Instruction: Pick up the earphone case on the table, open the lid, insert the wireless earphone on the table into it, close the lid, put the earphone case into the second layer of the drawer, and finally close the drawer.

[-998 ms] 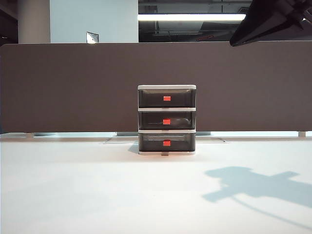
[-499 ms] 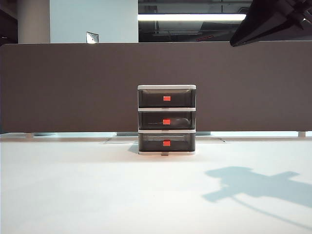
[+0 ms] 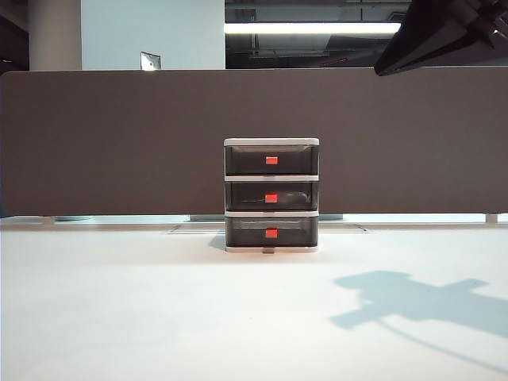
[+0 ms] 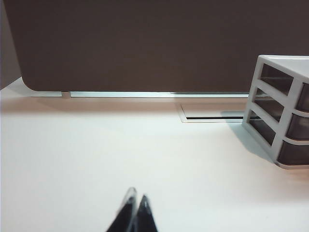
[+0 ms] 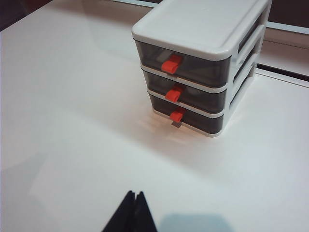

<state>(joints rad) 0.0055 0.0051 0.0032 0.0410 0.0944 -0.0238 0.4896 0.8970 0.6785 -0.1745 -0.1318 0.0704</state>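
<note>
The drawer (image 3: 271, 143) stands at the middle back of the table (image 3: 143, 309), a white frame with three dark translucent drawers pushed in. The second layer (image 3: 294, 197) carries a red-orange tab (image 3: 271, 198) flush with the other two tabs. In the right wrist view the drawer (image 5: 203, 29) sits ahead of my right gripper (image 5: 134, 194), which is shut on nothing, well above the table. My left gripper (image 4: 136, 198) is shut and empty over bare table, with the drawer (image 4: 270, 121) off to one side. The earphone case and the wireless earphone are out of view.
A brown partition (image 3: 119, 143) runs along the table's back edge. A narrow slot (image 4: 217, 116) lies in the tabletop beside the drawer. Part of my right arm (image 3: 444, 32) hangs dark at the upper right, and its shadow (image 3: 413, 302) falls on the table.
</note>
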